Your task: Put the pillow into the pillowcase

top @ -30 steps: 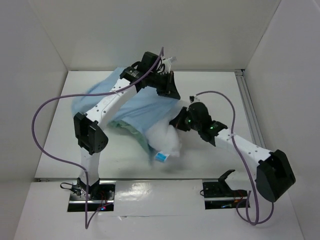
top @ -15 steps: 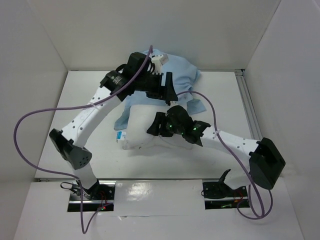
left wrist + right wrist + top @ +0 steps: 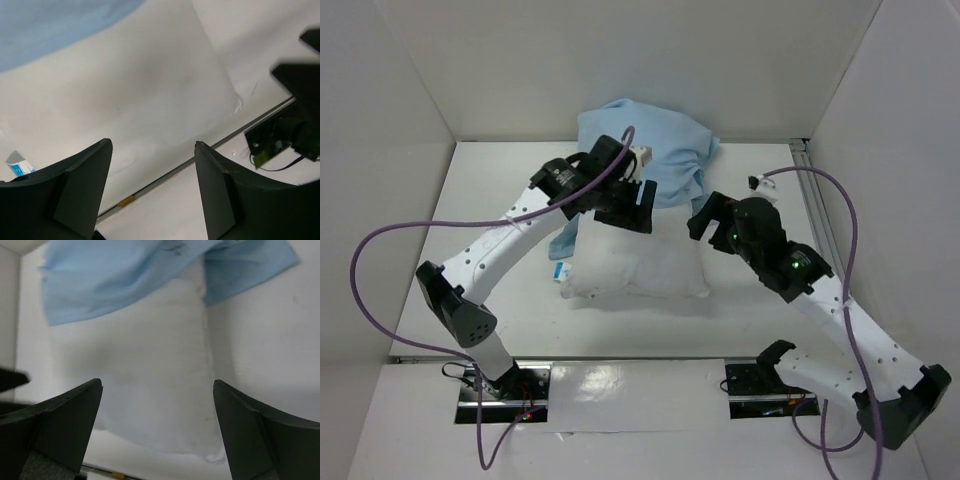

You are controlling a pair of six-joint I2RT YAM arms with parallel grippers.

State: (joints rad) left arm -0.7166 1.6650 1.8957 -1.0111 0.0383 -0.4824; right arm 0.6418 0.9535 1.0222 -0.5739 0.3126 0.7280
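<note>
White cushion shows almost entirely bare: the pillow (image 3: 635, 268) lies flat mid-table with its tag (image 3: 560, 272) at the left end. The pillowcase (image 3: 650, 145) sits bunched against the far wall, draped over only the pillow's far edge. Whether that edge is inside the opening or just under loose cloth, I cannot tell. My left gripper (image 3: 625, 205) hangs over the middle of the pillow's far part, fingers spread, holding nothing. The right gripper (image 3: 705, 215) is likewise wide and empty by the pillow's right end. I judge nearly the whole insertion remains.

White tabletop (image 3: 490, 180), plain white walls (image 3: 650, 60) on three sides, metal rail (image 3: 822, 225) at right
</note>
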